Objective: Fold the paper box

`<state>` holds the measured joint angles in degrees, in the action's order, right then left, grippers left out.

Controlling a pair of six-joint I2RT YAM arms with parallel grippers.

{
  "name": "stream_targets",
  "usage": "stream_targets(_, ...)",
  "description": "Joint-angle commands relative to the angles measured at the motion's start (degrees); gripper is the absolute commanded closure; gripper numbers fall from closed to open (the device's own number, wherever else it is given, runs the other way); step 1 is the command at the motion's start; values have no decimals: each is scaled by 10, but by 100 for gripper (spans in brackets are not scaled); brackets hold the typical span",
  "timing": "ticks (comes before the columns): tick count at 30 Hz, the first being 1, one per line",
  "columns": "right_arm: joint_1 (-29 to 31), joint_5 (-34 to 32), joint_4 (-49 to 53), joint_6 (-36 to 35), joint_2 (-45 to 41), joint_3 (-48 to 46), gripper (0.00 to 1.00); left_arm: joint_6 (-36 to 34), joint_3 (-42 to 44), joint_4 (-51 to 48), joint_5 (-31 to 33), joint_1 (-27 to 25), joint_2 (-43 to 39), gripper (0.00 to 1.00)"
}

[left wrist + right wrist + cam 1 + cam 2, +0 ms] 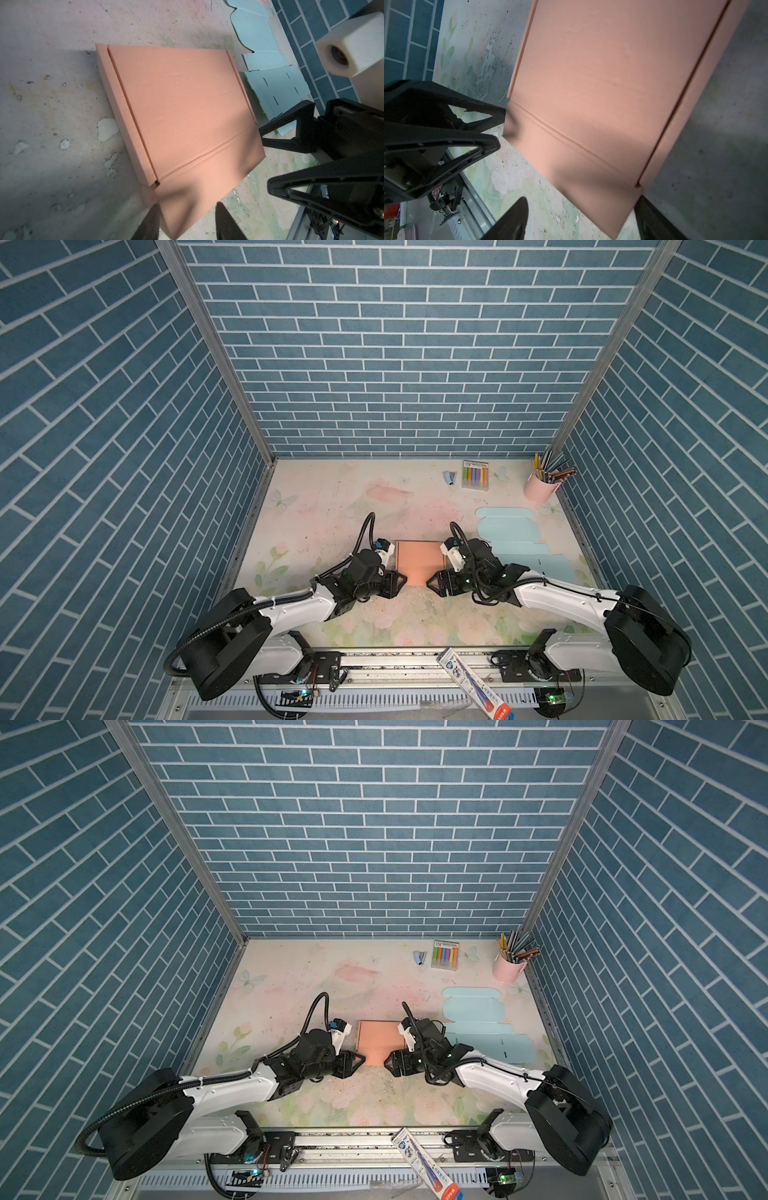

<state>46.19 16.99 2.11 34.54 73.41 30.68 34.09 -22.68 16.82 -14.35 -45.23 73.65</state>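
Left fingers (149,223) and right fingers (512,221) apart astride peach box (419,560) flap; pink cup (539,491) holds pencils (555,470).

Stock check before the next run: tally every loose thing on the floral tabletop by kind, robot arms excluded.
Orange paper box: 1
Flat light-blue box blank: 1 (it looks like a single sheet)
Marker pack: 1
Small blue stapler: 1
Pink cup of pens: 1
Total: 5

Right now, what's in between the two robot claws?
The orange paper box. Its near flap fills the gap between the left gripper and the right gripper, as both top views show.
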Motion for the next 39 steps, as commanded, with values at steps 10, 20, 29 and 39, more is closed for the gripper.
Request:
stream_targets(10,5,-17,0,5,5,4,20,1,8,8,17,-3,6,54)
stream_targets(20,5,-17,0,5,3,3,21,-1,0,29,10,-4,29,49)
stream_targets(29,5,-17,-4,5,-2,0,21,6,5,39,7,-8,25,51)
stream_targets(39,5,-21,-6,7,-5,-4,21,1,4,31,19,-11,32,53)
